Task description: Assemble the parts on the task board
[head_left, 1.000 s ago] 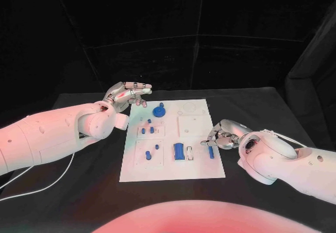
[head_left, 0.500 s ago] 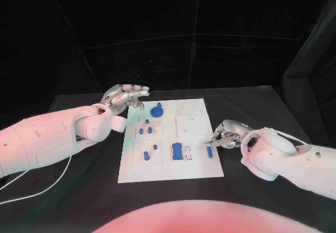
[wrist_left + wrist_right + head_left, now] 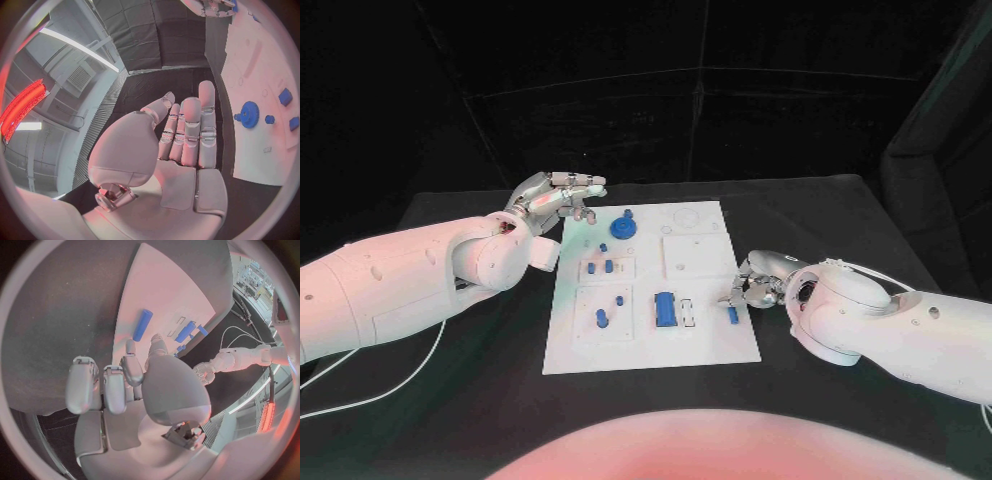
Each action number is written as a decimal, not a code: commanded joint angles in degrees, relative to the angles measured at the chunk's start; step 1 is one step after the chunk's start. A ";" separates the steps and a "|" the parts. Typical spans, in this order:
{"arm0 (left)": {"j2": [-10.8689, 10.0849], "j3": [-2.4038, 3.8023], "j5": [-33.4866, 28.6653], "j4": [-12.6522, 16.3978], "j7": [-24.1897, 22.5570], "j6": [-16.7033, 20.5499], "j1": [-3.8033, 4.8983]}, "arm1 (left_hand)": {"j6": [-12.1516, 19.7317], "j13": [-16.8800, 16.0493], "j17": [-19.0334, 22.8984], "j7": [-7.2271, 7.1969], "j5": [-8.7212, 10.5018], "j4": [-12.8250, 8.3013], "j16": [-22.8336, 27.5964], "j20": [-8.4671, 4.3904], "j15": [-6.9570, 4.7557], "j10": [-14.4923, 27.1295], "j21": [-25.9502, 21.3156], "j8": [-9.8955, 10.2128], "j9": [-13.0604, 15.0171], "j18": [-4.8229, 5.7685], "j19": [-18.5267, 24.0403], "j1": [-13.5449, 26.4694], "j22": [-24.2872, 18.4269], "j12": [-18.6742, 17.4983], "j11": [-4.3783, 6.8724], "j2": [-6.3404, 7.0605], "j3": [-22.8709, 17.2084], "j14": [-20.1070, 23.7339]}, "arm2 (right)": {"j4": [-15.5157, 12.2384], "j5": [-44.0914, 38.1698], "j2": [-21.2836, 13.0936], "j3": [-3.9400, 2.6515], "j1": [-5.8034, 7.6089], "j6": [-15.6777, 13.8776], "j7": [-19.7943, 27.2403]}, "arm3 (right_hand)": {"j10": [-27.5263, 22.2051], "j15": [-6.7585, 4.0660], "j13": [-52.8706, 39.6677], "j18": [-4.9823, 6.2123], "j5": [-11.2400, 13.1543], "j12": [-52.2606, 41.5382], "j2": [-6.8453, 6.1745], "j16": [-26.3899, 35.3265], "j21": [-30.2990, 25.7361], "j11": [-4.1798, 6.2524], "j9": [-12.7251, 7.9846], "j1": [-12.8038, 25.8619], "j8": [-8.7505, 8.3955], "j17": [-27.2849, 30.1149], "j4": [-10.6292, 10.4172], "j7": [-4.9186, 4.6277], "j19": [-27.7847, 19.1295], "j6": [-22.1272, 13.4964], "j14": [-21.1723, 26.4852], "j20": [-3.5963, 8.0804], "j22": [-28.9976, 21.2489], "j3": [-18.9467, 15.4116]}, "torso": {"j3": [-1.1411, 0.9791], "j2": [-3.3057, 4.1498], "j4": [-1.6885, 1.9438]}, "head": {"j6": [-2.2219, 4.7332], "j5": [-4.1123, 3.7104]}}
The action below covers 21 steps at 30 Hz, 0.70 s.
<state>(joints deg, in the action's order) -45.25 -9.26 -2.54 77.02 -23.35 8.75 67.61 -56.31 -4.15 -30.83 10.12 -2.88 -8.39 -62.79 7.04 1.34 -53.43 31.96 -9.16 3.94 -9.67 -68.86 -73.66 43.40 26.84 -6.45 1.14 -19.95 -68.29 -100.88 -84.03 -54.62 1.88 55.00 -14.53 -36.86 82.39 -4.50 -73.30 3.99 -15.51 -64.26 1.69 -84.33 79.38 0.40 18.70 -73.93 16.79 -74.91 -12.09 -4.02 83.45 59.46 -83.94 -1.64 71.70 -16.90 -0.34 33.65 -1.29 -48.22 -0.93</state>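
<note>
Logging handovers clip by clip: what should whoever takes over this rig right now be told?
Left hand: holds nothing, fingers apart, raised by the task board's far left corner.
Right hand: holds nothing, fingers curled, at the board's right edge beside a blue pin lying there.
On the board: blue gear at the far end, small blue pieces mid-left, blue block at centre.
Done: cannot tell which parts are seated.
Left: pin is probably next.
</note>
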 commanded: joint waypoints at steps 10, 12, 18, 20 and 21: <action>-0.07 0.03 0.17 -0.03 -0.31 -0.72 0.07 | 0.32 0.06 0.30 0.08 0.05 -0.18 0.38 0.02 0.18 0.60 -0.39 -0.27 0.01 -0.71 0.34 0.20 -0.09 0.44 0.03 0.28 0.26 0.55 | 0.21 -4.40 0.40 0.01 -0.01 5.79 -0.99 | -0.16 0.17 0.01 -0.17 -0.17 0.47 -0.06 0.31 -0.28 0.05 0.17 -0.94 -0.20 -5.42 0.54 -0.06 0.07 0.73 -4.07 -0.24 0.00 -0.02 | -0.01 -0.07 -0.06 | -0.20 0.09; -0.10 0.02 0.17 -0.03 -0.29 -0.74 0.07 | 0.32 0.06 0.36 0.08 0.05 -0.17 0.40 0.03 0.18 0.61 -0.40 -0.28 0.01 -0.71 0.36 0.20 -0.10 0.45 0.03 0.27 0.26 0.60 | 0.23 -4.68 0.48 0.01 -0.02 5.94 -1.00 | -0.17 0.17 0.02 -0.17 -0.15 0.50 -0.07 0.32 -0.28 0.06 0.17 -0.96 -0.20 -5.41 0.56 -0.06 0.07 0.75 -4.07 -0.24 0.00 -0.03 | -0.01 -0.04 -0.03 | -0.23 0.08; -0.18 0.02 0.17 -0.01 -0.20 -0.77 0.07 | 0.32 0.06 0.36 0.08 0.05 -0.17 0.40 0.03 0.18 0.61 -0.40 -0.28 0.01 -0.71 0.36 0.20 -0.10 0.45 0.03 0.27 0.26 0.60 | 0.21 -5.55 0.59 0.02 -0.07 5.84 -1.01 | -0.30 0.15 0.19 -0.14 0.16 0.84 -0.31 0.49 -0.38 0.06 0.25 -1.15 -0.21 -5.16 0.74 -0.06 0.01 0.82 -4.01 -0.22 -0.14 -0.19 | 0.03 -0.04 -0.07 | -0.27 0.08; -0.20 0.02 0.17 0.00 -0.17 -0.79 0.07 | 0.32 0.06 0.36 0.08 0.05 -0.17 0.40 0.03 0.18 0.61 -0.40 -0.28 0.01 -0.71 0.36 0.20 -0.10 0.45 0.03 0.27 0.26 0.60 | 0.17 -6.24 0.56 0.02 -0.08 5.54 -1.03 | -0.37 0.17 0.25 -0.13 0.50 0.97 -0.52 0.52 -0.43 0.03 0.28 -0.96 -0.27 -5.14 0.66 -0.09 -0.03 0.78 -4.00 -0.22 -0.19 -0.43 | 0.04 -0.05 -0.08 | -0.28 0.09; -0.22 0.02 0.17 0.00 -0.15 -0.80 0.07 | 0.32 0.06 0.36 0.08 0.05 -0.17 0.40 0.03 0.18 0.61 -0.40 -0.28 0.01 -0.71 0.36 0.20 -0.10 0.45 0.03 0.27 0.26 0.60 | 0.15 -6.66 0.53 0.02 -0.09 5.36 -1.05 | -0.41 0.18 0.28 -0.12 0.74 1.06 -0.62 0.55 -0.47 0.02 0.31 -0.78 -0.31 -5.11 0.56 -0.10 -0.06 0.75 -3.99 -0.23 -0.24 -0.58 | 0.04 -0.03 -0.08 | -0.30 0.10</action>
<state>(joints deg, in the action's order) -45.43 -9.28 -2.53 76.97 -23.29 8.66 67.59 -56.31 -4.16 -30.52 10.12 -2.88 -8.39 -62.53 7.04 1.65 -53.22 31.96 -9.15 3.94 -9.67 -68.86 -73.66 43.35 27.29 -6.24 1.14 -19.95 -67.98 -100.78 -88.76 -54.03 1.74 55.07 -10.42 -37.32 82.39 -4.50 -73.05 3.99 -14.97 -63.39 1.31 -84.07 79.13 0.40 18.97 -74.57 16.79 -74.90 -11.55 -3.88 83.45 59.98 -83.94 -1.64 71.52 -17.19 -0.32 33.60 -1.36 -48.48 -0.82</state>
